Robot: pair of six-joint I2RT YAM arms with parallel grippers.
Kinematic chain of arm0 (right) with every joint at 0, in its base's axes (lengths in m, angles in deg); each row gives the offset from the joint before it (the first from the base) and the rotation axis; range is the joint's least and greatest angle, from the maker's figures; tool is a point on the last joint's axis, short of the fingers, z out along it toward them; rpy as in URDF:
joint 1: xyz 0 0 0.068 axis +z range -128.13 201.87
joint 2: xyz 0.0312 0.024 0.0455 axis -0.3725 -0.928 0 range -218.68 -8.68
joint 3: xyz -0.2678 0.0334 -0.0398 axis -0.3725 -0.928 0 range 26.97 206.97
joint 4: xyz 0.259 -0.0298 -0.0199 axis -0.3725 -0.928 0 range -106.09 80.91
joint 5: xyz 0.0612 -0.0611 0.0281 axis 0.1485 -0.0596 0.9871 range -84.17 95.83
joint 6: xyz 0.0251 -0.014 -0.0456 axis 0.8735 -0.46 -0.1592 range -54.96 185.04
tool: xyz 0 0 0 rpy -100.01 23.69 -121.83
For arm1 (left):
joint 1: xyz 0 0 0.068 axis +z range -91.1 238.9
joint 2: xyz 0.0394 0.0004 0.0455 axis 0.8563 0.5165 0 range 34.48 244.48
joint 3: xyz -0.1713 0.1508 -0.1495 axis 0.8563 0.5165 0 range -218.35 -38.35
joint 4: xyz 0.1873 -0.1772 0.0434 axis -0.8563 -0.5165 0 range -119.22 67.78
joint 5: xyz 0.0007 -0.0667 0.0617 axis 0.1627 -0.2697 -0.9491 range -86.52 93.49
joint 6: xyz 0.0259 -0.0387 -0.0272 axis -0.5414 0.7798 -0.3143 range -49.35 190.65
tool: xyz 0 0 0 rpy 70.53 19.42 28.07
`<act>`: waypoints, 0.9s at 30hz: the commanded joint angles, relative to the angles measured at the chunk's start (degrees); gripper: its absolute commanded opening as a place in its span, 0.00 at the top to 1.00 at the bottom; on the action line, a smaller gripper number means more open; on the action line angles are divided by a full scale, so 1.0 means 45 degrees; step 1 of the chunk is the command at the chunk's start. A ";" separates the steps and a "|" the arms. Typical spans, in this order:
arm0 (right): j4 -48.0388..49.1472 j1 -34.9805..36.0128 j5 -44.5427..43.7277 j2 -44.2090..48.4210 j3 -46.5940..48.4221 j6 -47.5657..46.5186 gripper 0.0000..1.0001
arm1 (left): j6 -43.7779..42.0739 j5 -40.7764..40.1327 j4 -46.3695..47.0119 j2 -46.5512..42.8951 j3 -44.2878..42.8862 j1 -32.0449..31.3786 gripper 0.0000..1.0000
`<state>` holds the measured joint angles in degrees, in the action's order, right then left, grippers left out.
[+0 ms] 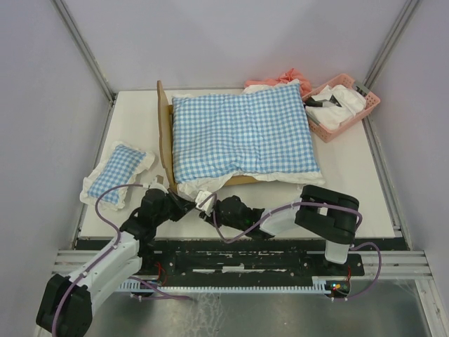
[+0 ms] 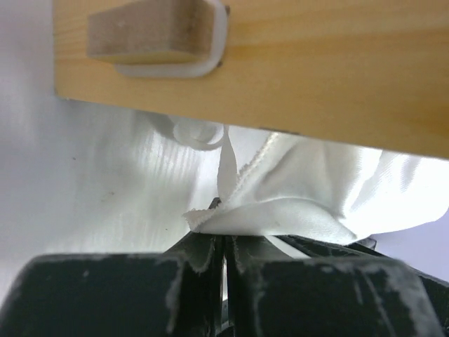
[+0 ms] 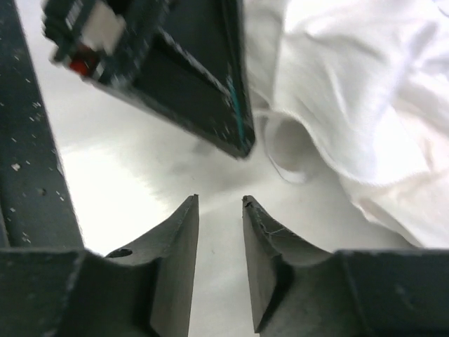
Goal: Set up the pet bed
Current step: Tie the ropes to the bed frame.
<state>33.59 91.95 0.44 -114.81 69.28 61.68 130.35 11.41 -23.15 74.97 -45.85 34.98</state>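
Note:
The pet bed [image 1: 164,133] stands mid-table, its light-wood headboard on the left and a wooden rail [image 2: 316,70] close in the left wrist view. A blue-and-white checked cushion [image 1: 242,133] covers its base. At the bed's near left corner, the cushion's white frill [image 2: 280,217] hangs below the rail. My left gripper [image 2: 223,239] is shut on a fold of that frill. My right gripper [image 3: 219,202] sits just right of it, open over bare table with nothing between its fingers. The white frill [image 3: 365,105] lies behind it.
A small checked pillow [image 1: 119,168] lies at the table's left edge. A pink basket [image 1: 344,105] with white cloths stands at the back right, with pink fabric [image 1: 284,77] behind the cushion. The left gripper's body [image 3: 182,70] hangs close ahead of the right fingers.

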 commanded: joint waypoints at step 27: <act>-0.6581 -0.0556 -0.7559 -0.0715 0.3649 1.1240 0.48 | -0.0632 -0.1837 -0.0038 -0.0090 -0.0206 -0.0036 0.97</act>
<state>16.21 88.02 -18.90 -119.02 80.21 88.92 129.06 4.98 -25.34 74.51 -45.85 34.94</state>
